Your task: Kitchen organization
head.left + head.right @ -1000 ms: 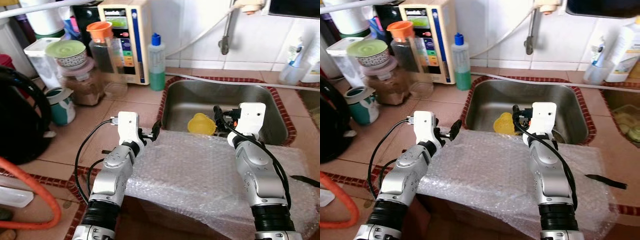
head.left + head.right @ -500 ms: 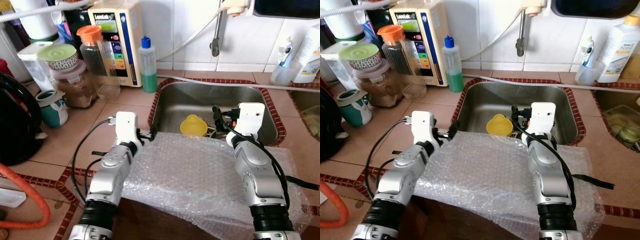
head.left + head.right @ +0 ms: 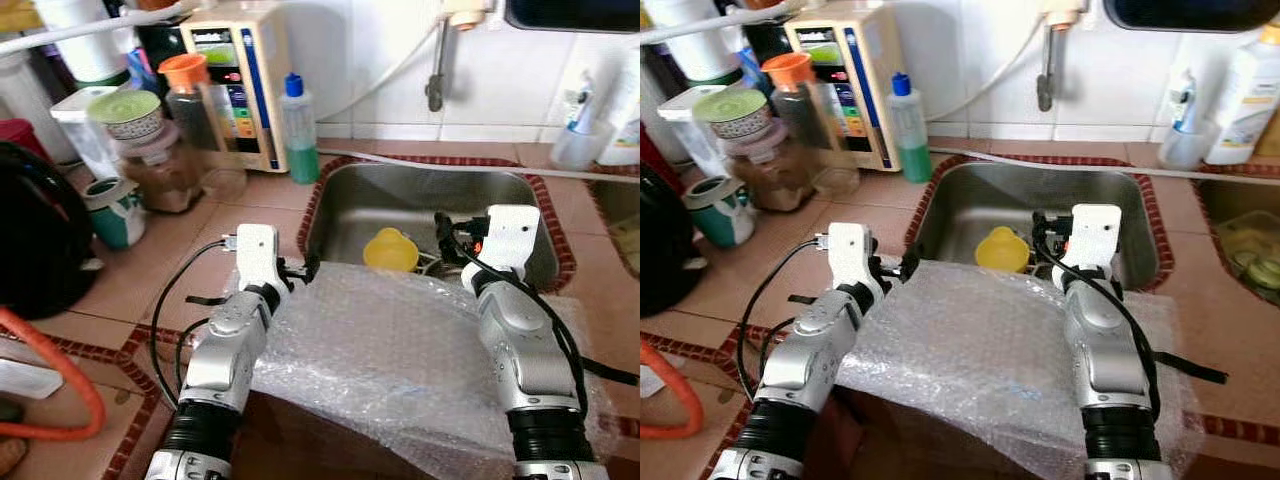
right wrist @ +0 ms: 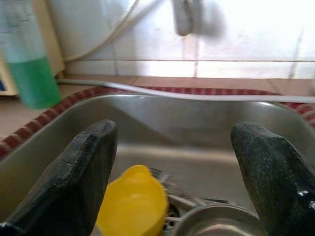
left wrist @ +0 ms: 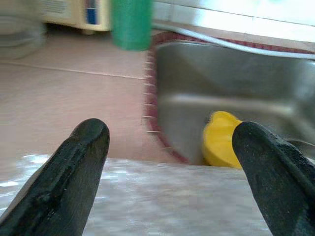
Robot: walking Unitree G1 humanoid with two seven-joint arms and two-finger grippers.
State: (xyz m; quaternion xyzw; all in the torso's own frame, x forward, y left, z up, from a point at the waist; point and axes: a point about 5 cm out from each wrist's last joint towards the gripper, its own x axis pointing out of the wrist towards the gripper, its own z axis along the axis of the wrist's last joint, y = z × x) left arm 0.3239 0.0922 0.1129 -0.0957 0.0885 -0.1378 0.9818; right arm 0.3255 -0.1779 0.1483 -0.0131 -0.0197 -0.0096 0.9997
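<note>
Yellow plastic cup (image 3: 391, 250) lay in steel sink (image 3: 520, 200); left gripper (image 3: 300, 268), right gripper (image 3: 447, 237) hovered, fingers wide, probably for grasping.

Two black fingers (image 4: 74, 182) stand wide apart over a steel sink (image 4: 206, 128). Between them lies a yellow cup (image 4: 133, 206) beside the drain (image 4: 216, 223). A green bottle (image 4: 29, 69) stands on the desk behind the rim.

- One stainless sink (image 3: 520, 190)
- One yellow cup (image 3: 391, 249) in it
- One sheet of bubble wrap (image 3: 390, 350)
- One green-liquid bottle (image 3: 298, 127) with blue cap
- One orange-lidded jar (image 3: 187, 95)
- Two grippers: left gripper (image 5: 172, 162), right gripper (image 4: 172, 167)
</note>
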